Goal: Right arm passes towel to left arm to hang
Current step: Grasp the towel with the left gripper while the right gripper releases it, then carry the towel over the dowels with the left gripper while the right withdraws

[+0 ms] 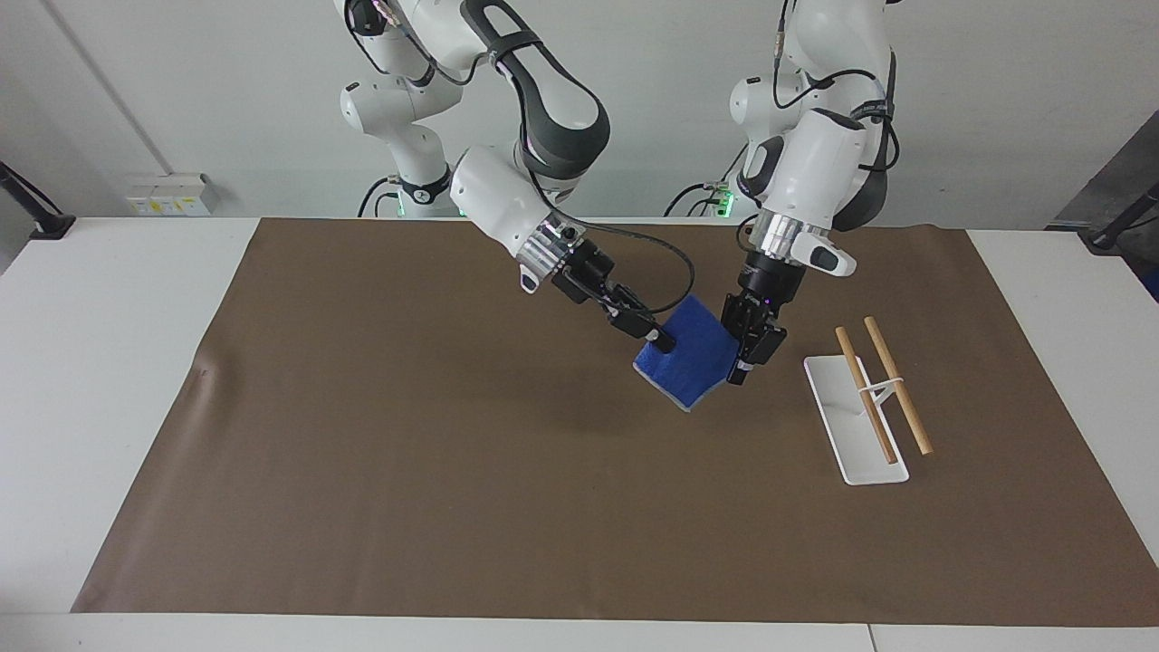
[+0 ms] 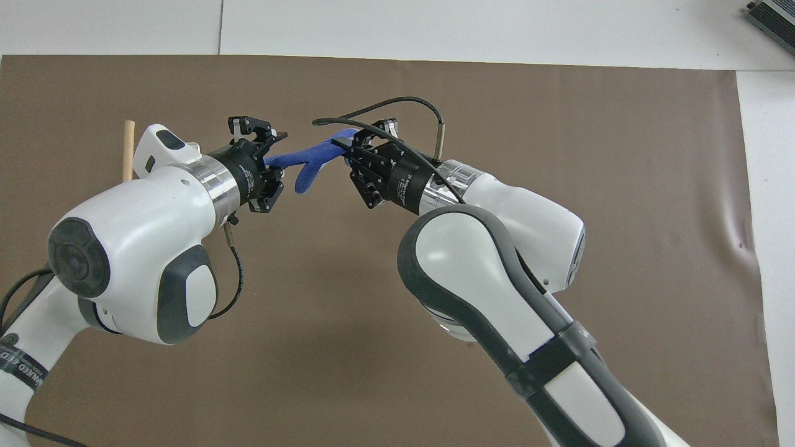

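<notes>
The blue towel point(image 1: 688, 358) hangs in the air over the brown mat, between the two grippers. My right gripper point(image 1: 659, 342), with the cable looping to its wrist, is shut on the towel's corner toward the right arm's end. My left gripper point(image 1: 735, 360) is at the towel's edge on the side of the left arm's end, pointing down and touching the cloth. In the overhead view the towel point(image 2: 310, 164) stretches from the right gripper point(image 2: 348, 144) to the left gripper point(image 2: 276, 160), with its tip reaching into the left gripper.
A white rack base point(image 1: 842, 426) carrying two wooden rods point(image 1: 896, 385) stands on the brown mat point(image 1: 453, 453) toward the left arm's end, beside the left gripper. In the overhead view one rod end point(image 2: 128, 149) shows past the left wrist.
</notes>
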